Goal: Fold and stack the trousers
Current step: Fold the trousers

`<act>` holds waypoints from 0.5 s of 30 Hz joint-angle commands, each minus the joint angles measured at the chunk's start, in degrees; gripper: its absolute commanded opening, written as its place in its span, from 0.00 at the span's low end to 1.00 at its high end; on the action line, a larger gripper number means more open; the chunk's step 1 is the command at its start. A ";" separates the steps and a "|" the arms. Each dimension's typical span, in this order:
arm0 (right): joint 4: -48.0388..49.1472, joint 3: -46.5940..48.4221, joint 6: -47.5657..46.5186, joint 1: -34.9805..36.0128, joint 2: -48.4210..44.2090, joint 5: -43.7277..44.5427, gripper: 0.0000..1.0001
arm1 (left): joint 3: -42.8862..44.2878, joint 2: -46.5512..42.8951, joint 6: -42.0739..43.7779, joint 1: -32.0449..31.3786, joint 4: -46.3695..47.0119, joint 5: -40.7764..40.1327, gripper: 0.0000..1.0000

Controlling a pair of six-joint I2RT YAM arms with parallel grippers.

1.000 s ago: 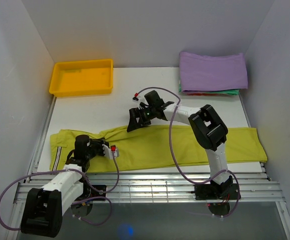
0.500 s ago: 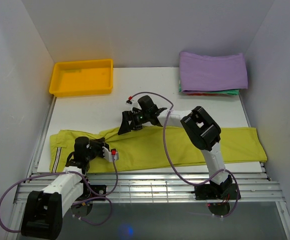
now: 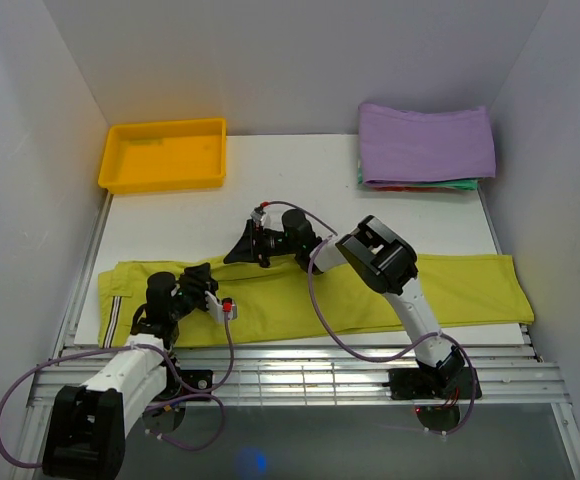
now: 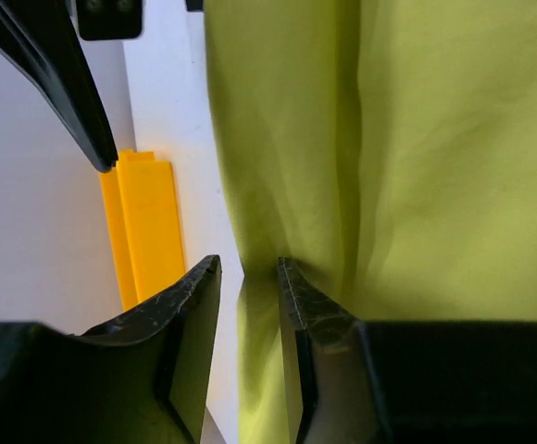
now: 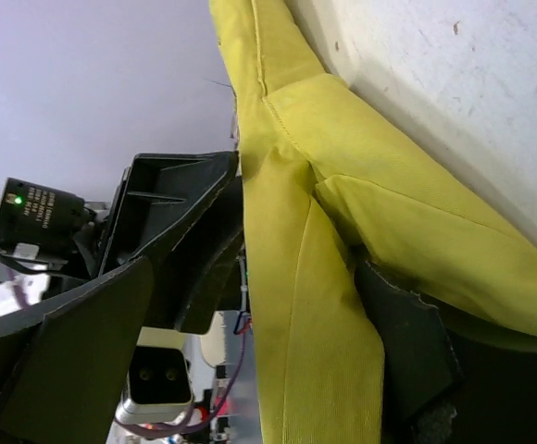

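Note:
The yellow-green trousers (image 3: 450,290) lie flat and lengthwise across the near part of the table, waistband at the left. My left gripper (image 3: 202,283) sits low on them near the crotch. In the left wrist view its jaws (image 4: 247,277) stand a little apart, with the trousers' (image 4: 417,166) edge and a strip of white table between them, nothing pinched. My right gripper (image 3: 242,250) is at the trousers' far edge, just beyond the left one. In the right wrist view it (image 5: 259,268) is wide open, with a fold of the trousers (image 5: 305,305) running between its fingers.
A yellow tray (image 3: 165,155) stands at the back left and also shows in the left wrist view (image 4: 143,231). A folded purple cloth (image 3: 425,140) tops a small stack at the back right. White walls close in the sides. A slatted rail (image 3: 300,365) runs along the near edge.
My left gripper was shut on the cloth and its jaws have now parted. My right gripper has moved left to the trousers' far edge close to the left gripper.

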 commanded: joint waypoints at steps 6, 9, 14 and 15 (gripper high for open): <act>17.89 3.04 15.40 0.39 6.02 2.68 0.95 | -6.74 -1.40 2.50 0.19 0.36 3.25 0.56; 18.70 3.21 15.76 -0.49 6.19 3.48 0.95 | -6.56 -2.72 2.76 0.19 -1.13 3.34 0.59; 17.39 3.92 14.62 -2.51 5.93 3.39 0.95 | -2.70 -8.77 2.42 0.19 -15.07 8.07 0.59; 17.30 3.92 14.35 -2.86 5.93 3.57 0.95 | -0.70 -10.87 2.15 0.19 -18.16 9.04 0.59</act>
